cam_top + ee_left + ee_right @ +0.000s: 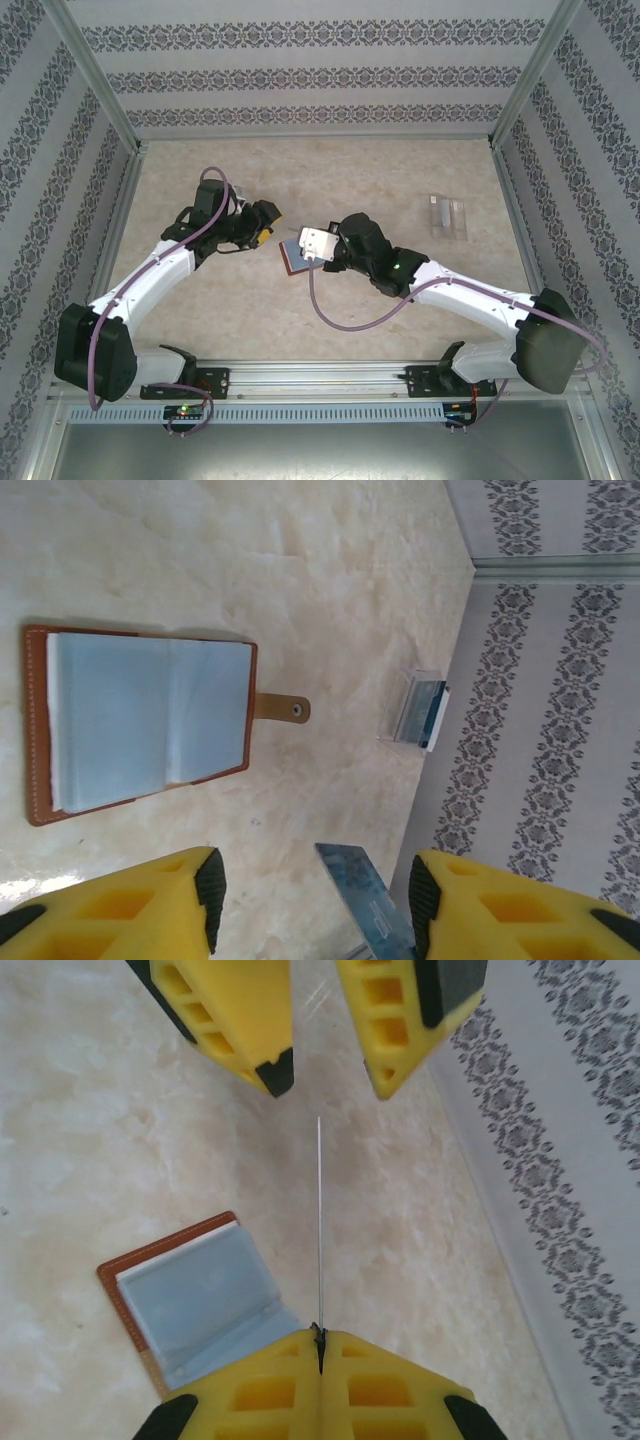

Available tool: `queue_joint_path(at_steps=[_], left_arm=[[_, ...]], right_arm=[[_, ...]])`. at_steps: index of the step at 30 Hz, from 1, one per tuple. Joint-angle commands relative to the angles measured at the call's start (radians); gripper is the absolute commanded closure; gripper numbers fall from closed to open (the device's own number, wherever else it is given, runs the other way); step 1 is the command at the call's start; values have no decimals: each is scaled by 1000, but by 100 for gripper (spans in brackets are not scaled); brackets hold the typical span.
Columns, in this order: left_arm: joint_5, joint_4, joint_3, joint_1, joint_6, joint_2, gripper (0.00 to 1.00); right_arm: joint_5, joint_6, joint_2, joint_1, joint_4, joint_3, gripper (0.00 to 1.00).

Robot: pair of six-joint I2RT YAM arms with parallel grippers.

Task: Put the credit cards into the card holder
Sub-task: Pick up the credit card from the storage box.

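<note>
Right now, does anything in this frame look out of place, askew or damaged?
Nothing spilled or damaged. The one oddity: a credit card stands on edge in mid-air, pinched by the shut right end effector. Its free end sits just short of the fingers of the open left end effector, near the card holder lying open on the table.

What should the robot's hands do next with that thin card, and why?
Probably the left gripper closes on the free end of the card. The right gripper pinches the card at one edge, the left's open fingers are just short of the other, and the card holder lies open on the table.
</note>
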Motion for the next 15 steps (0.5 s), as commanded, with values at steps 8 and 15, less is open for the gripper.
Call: queue_joint_path(at_steps=[8,15], left_arm=[[85,122,-20,-17,-100,26,60],[78,120,-25,-18,-98,32,67]], right_arm=[[151,-33,93,70,98,66,100],[191,-26,134,87,110,96,100]])
